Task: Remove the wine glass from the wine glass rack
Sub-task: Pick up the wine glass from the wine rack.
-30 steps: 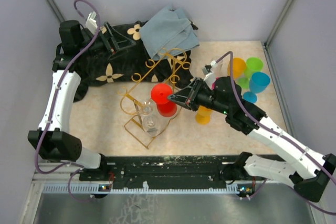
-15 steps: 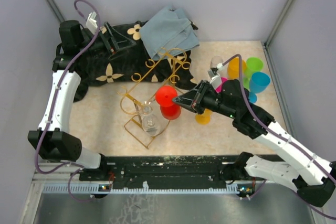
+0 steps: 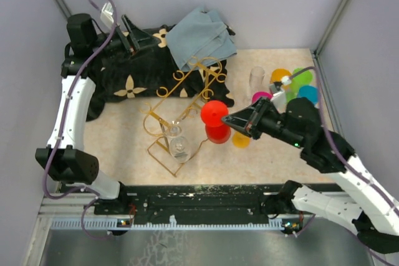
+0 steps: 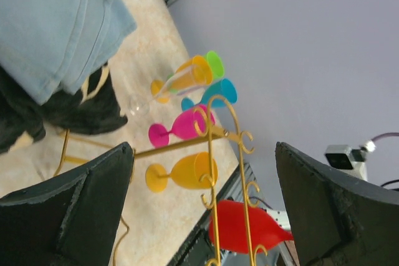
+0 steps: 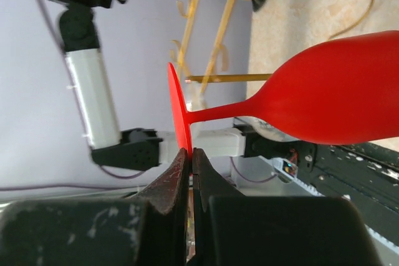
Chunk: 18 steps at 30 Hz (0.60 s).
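Wine glass [image 5: 312,104], red, likely light, stiff and slick, hangs pinched by its foot rim in my right gripper [image 5: 190,157] beside the gold rack [image 4: 187,141]; left gripper [image 3: 136,40] spread, idle.

Soft, even light is falling on my bench [image 3: 118,144], leaving faint shadows; my left hand [image 4: 202,154] is showing blurred fingers [image 4: 68,210] up close.

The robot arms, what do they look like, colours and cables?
Both the left arm and right arm have white links with black joints. A purple cable runs along each. The left hand and right hand are black, with wedge-shaped fingers.
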### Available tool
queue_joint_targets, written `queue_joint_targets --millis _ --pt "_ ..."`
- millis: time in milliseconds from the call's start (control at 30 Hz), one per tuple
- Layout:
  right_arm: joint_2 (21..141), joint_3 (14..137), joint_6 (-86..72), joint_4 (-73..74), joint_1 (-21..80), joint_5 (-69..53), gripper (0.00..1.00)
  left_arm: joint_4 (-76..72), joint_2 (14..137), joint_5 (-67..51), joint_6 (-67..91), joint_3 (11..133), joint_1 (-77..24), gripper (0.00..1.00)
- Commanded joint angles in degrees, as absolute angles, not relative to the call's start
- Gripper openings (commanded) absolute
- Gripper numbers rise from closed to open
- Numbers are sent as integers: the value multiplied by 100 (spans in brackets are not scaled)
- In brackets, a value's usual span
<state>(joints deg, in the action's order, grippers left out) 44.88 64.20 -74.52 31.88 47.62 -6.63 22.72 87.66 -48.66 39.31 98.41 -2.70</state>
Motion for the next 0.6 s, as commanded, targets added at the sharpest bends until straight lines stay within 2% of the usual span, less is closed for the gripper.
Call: queue_joint_targets --millis 0,167,300,400,567 --pt "4127 7956 -7176 4241 4830 31 0 1809 8947 -5234 4262 10686 -208 100" --pt "4414 9544 -6857 5208 4825 582 0 1011 9028 -5463 4693 11131 -207 100" --pt "4701 10447 -6479 5430 4828 966 0 397 9240 -5694 5045 11542 -224 100" --pt "4750 10415 -6207 4865 4828 1134 0 -22 9444 -5839 5511 11753 -288 100" --pt "4993 9871 -5956 3048 4827 959 0 -1120 9266 -6105 6443 11155 -781 100"
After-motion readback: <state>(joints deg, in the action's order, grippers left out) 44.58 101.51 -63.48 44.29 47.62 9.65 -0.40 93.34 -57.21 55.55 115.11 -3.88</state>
